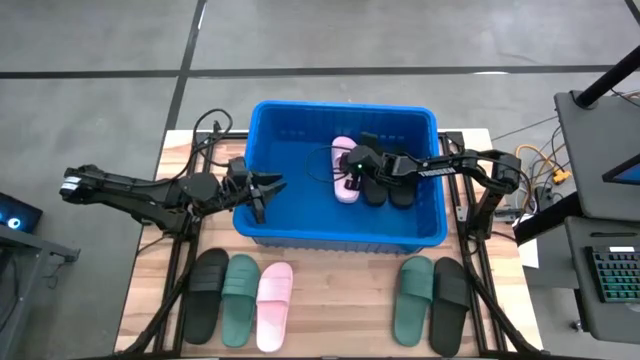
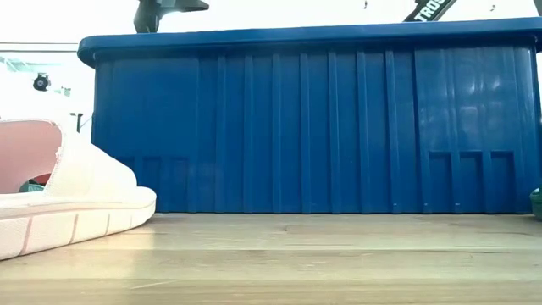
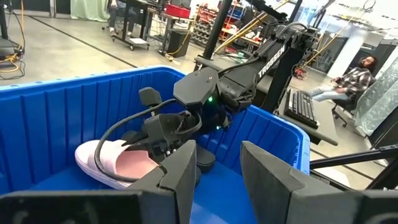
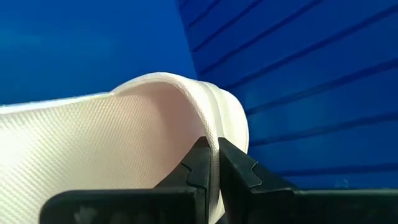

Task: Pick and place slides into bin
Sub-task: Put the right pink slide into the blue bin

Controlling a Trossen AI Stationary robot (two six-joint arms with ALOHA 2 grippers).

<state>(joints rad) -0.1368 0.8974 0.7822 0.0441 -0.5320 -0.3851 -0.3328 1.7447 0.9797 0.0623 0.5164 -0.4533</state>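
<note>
Even light, blown-out low-view background.

Two slim arms of dark, matte black links and rounded joint housings; the right arm (image 3: pixel 261 62) carries white block lettering along one link and a small green light glowing near its wrist, with a black cable looping loosely beside the joint. The left gripper (image 3: pixel 214 171) ends in two broad, flat, dark grey fingers (image 3: pixel 180 174) with squared tips; the right gripper (image 4: pixel 213 168) has narrow black angular fingertips
</note>
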